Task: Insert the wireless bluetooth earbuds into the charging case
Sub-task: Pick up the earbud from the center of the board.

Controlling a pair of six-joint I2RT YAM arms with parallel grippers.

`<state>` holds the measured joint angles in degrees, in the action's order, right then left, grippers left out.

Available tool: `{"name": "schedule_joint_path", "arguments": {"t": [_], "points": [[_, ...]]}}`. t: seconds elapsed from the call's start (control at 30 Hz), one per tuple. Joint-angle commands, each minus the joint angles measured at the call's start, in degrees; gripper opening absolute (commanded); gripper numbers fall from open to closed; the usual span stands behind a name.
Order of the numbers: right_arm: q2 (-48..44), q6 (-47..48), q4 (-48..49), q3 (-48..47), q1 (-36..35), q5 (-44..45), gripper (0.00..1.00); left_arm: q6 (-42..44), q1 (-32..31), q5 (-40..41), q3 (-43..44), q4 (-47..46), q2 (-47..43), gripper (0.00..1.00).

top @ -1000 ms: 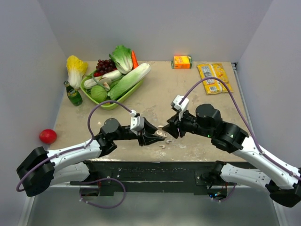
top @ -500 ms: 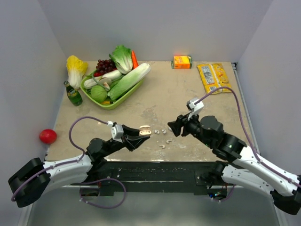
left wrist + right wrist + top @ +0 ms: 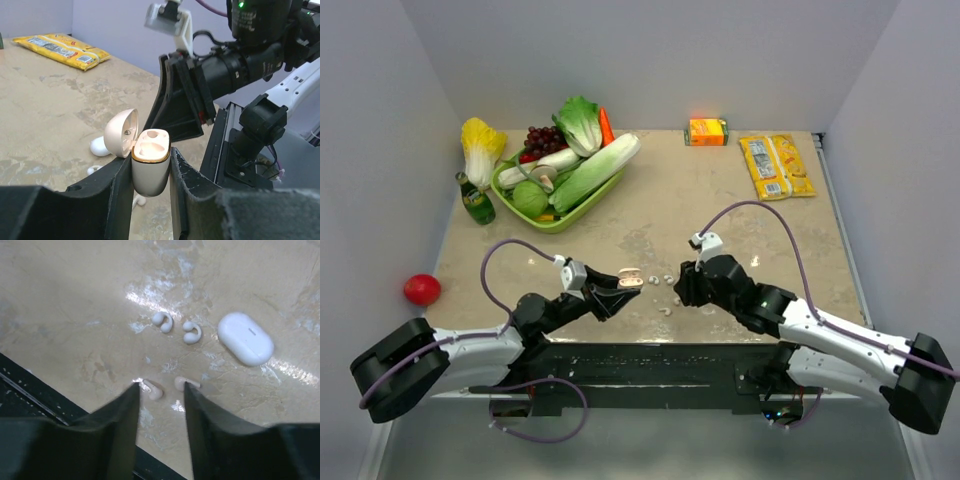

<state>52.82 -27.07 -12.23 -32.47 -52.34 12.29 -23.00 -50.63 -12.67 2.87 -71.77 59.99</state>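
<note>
My left gripper [image 3: 151, 157] is shut on the cream charging case [image 3: 150, 170] and holds it upright above the table. Its lid [image 3: 120, 132] is open and the tan wells are empty. The top view shows the case [image 3: 629, 279] left of the right gripper [image 3: 680, 287]. My right gripper [image 3: 161, 385] is open and points down at the table. Its fingertips straddle one stemmed white earbud [image 3: 152, 390], and a second earbud [image 3: 182, 383] lies at the right fingertip.
Two C-shaped white buds [image 3: 163, 321] [image 3: 192, 332] and a closed white pebble case [image 3: 245, 338] lie just beyond the fingertips. The table's black front edge [image 3: 30, 395] is close. Far off are a vegetable tray [image 3: 552, 225], green bottle [image 3: 475, 200], orange carton [image 3: 707, 131] and yellow packet [image 3: 776, 165].
The left gripper drew back to the left with the open case. The right arm pulled away, then dropped low over the earbuds near the front edge.
</note>
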Motion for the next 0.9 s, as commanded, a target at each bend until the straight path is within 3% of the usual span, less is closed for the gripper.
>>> {"name": "schedule_joint_path", "arguments": {"t": [0.0,0.4,0.87], "points": [[3.3,-2.8,4.1,2.8,0.0,-0.1,0.34,0.7,0.3,1.7,-8.0,-24.3,0.7,0.00],[10.0,-1.4,7.4,3.8,-3.9,-9.5,0.01,3.1,-0.1,2.3,-8.9,-11.6,-8.1,0.00],[17.9,-3.8,9.9,4.3,-5.1,-8.2,0.00,2.4,-0.4,1.9,-9.0,-12.6,-5.8,0.00]]}}
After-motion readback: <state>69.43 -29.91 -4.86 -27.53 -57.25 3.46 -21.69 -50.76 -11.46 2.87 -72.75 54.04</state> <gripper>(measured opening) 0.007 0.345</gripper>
